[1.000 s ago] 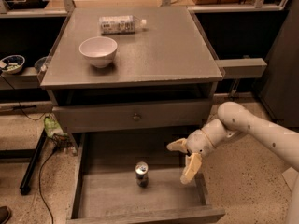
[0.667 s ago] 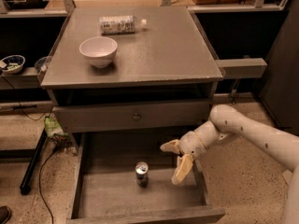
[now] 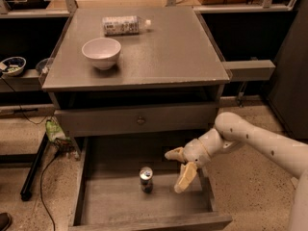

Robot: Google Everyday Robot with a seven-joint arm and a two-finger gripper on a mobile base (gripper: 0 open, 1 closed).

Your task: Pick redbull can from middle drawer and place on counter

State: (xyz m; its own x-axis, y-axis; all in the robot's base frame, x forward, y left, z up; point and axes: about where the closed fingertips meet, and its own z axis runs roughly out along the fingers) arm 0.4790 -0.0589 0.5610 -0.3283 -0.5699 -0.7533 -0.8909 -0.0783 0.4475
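A redbull can [image 3: 146,179] stands upright in the open middle drawer [image 3: 115,203]. Just right of it hangs the gripper [image 3: 179,166], fingers spread wide, gripping nothing

An indoor workroom of the laboratory or test-area kind was indicated. A speckled hard floor [image 3: 250,177] was noted, with a loose black cable [image 3: 42,179] lying on it beside a black stand leg [image 3: 33,170]. A plain grey cabinet was found standing alone, its counter [image 3: 183,57] set with a white bowl [image 3: 101,52] and a plastic bottle [image 3: 122,25] laid on its side. Dark shelving was observed behind. The gripper [image 3: 179,166] of a white robot arm was recorded over the right side of the open middle drawer [image 3: 120,203], fingers spread apart
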